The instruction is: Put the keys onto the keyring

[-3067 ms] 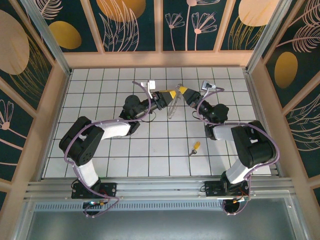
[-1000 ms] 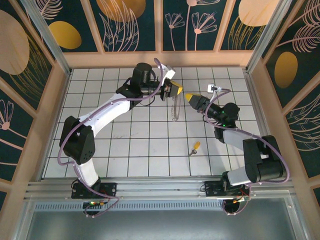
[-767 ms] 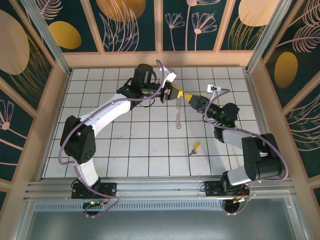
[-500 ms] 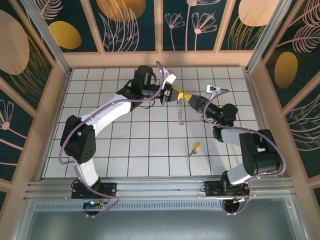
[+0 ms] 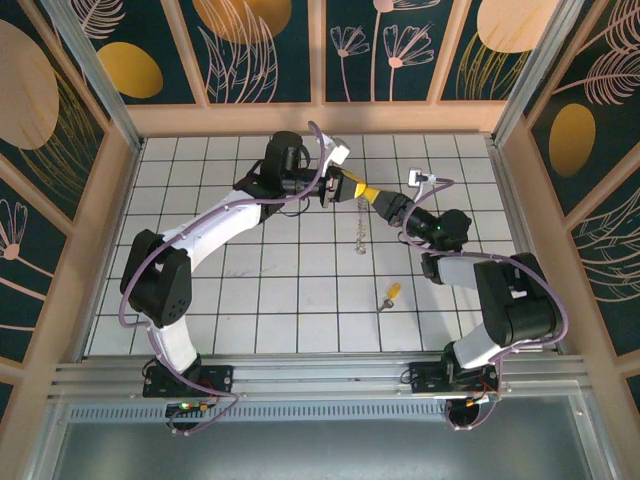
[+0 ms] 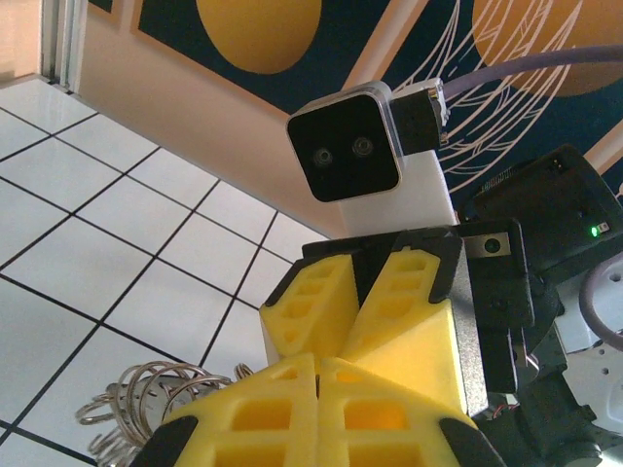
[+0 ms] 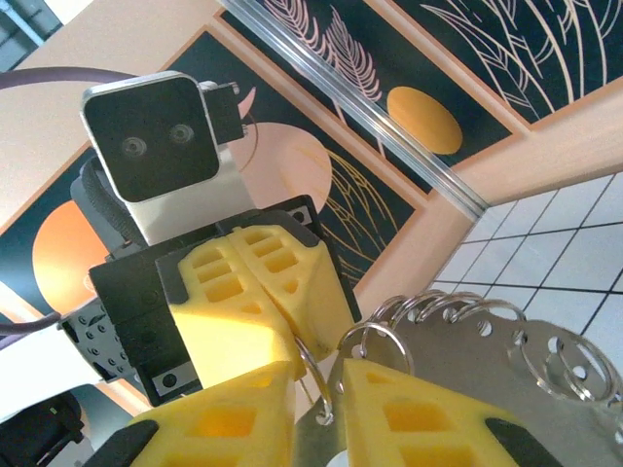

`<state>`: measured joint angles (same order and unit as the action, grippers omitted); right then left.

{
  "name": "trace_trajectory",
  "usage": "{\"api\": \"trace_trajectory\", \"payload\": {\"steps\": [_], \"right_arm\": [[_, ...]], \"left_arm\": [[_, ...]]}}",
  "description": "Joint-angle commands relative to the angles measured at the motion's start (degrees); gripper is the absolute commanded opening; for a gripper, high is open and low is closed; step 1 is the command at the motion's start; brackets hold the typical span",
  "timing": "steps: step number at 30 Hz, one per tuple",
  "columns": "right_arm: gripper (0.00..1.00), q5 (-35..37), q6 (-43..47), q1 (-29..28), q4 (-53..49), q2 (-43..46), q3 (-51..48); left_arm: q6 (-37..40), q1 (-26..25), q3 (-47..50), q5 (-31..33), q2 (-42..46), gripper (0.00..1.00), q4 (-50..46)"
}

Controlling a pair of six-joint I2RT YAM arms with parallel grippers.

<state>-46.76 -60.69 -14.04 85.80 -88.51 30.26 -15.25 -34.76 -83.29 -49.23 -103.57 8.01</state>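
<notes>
The two arms are meeting tip to tip over the far middle of the bench. The left pincer is reaching in from the left and the right pincer from the right, and their yellow fingers are touching.

The ring is hanging down from that meeting point as a thin beaded strand, dangling above the tiles.

From the left wrist, the left pincer is pressing its fingers tight together. The ring's coils are bunching just beside its tips, low on the left. The right pincer is facing it nose to nose, slightly open.

From the right wrist, the right pincer is leaving only a thin slit between its fingers, and a loop of the ring is passing through that slit. A flat silver tag with round holes is hanging off the loops to the right. The left pincer is sitting just beyond, closed.

The key is lying flat on the bench, nearer than the ring and a little to its right, well apart from both pincers, its yellow head pointing far-right.
</notes>
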Motion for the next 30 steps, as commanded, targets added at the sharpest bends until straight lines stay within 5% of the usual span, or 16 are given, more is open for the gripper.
{"api": "trace_trajectory", "payload": {"steps": [1,16,22,30], "right_arm": [[0.21,-0.8,-1.5,-0.8,5.3,-1.5,1.2],[0.22,-0.6,-3.3,-1.7,8.1,-4.2,3.6],[0.0,-0.1,-4.4,-1.9,9.8,-5.2,3.8],[0.0,1.9,-4.8,-1.8,11.2,-5.3,2.8]], "left_arm": [[-1.9,0.1,0.3,-1.8,-0.6,0.0,5.5],[-4.2,0.1,0.5,-2.8,-1.6,0.0,7.8],[-5.3,0.1,0.9,-2.8,-1.9,0.0,9.0],[-8.5,0.1,2.8,-1.5,-1.4,0.03,13.0]]}}
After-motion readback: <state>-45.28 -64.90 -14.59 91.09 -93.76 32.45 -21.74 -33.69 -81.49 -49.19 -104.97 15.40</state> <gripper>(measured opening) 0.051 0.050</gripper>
